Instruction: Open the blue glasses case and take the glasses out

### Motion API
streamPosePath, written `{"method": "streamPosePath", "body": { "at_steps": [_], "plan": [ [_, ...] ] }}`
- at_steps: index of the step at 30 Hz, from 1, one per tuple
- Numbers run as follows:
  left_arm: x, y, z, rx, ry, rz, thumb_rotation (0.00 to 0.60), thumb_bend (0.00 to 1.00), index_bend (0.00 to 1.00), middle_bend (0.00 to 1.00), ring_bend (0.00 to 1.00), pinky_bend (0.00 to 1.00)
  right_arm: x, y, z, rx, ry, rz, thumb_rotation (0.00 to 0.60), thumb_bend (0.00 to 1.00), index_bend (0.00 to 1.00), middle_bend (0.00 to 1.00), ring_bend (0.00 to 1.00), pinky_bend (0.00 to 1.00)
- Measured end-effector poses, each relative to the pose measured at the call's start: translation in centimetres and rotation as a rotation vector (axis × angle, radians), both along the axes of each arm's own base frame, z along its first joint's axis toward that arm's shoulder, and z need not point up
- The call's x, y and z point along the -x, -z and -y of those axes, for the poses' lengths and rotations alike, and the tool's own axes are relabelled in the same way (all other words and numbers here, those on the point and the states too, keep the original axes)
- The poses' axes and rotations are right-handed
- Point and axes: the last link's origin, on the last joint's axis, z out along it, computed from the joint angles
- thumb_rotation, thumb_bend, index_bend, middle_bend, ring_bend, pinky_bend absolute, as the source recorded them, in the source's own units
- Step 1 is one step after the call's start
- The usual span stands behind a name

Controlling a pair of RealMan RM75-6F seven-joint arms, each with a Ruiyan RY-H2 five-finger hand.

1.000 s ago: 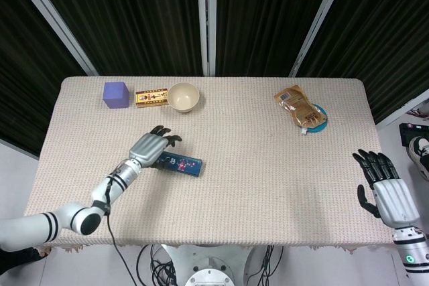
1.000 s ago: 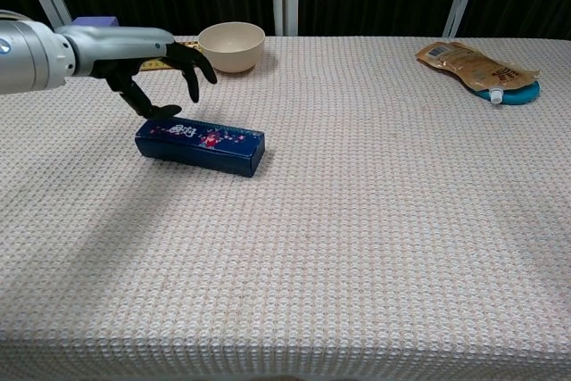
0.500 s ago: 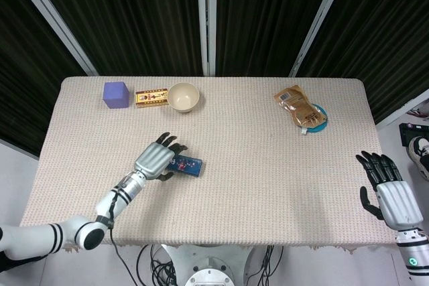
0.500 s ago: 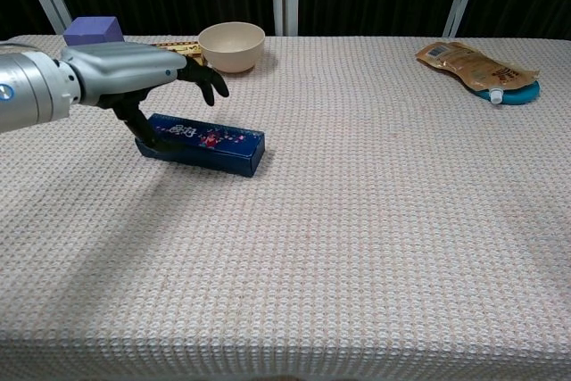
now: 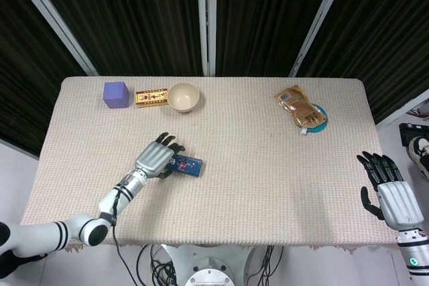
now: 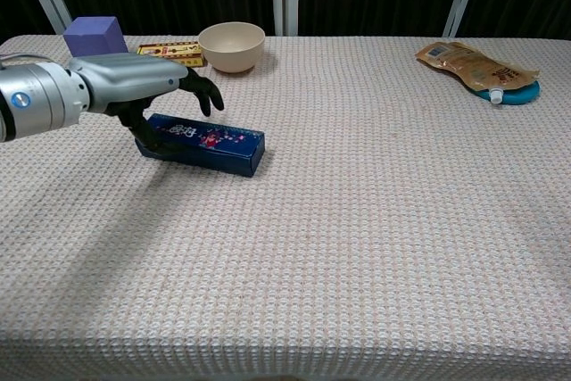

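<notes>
Lowered slightly, left robot hand [image 6: 134, 86] drapes spread fingers over the near end of the long blue rectangular glasses case [image 6: 205, 143], not clearly gripping; its length runs off rightward.

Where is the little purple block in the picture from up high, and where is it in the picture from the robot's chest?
Head view: the purple block sits near the table's far left corner, leftmost in the back row.
Chest view: the purple block is at the upper left, at the far edge, partly above the left hand.
Shared landmark: the yellow box lies just right of it, then the cream bowl.
</notes>
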Motion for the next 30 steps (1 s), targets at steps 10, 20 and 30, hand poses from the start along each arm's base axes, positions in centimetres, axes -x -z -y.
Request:
{"method": "streamPosePath", "body": {
  "at_steps": [10,20,30],
  "plan": [
    [0.1,0.1,-0.2,0.007,-0.009,-0.009,0.6,0.41,0.28,0.28,0.05,0.0,0.1,0.0,0.1,-0.002,0.007,-0.002,0.6,0.59,0.0,0.07,0.0,0.0],
    [0.4,0.2,-0.8,0.006,-0.027,0.001,0.6,0.56,0.33,0.36,0.12,0.0,0.2,0.0,0.1,-0.005,0.017,-0.002,0.6,0.59,0.0,0.07,0.0,0.0],
    [-0.1,0.0,-2.7,-0.008,-0.053,0.02,0.6,0.58,0.26,0.32,0.12,0.0,0.6,-0.1,0.0,-0.006,0.028,0.006,0.6,0.59,0.0,0.07,0.0,0.0]
  ]
}}
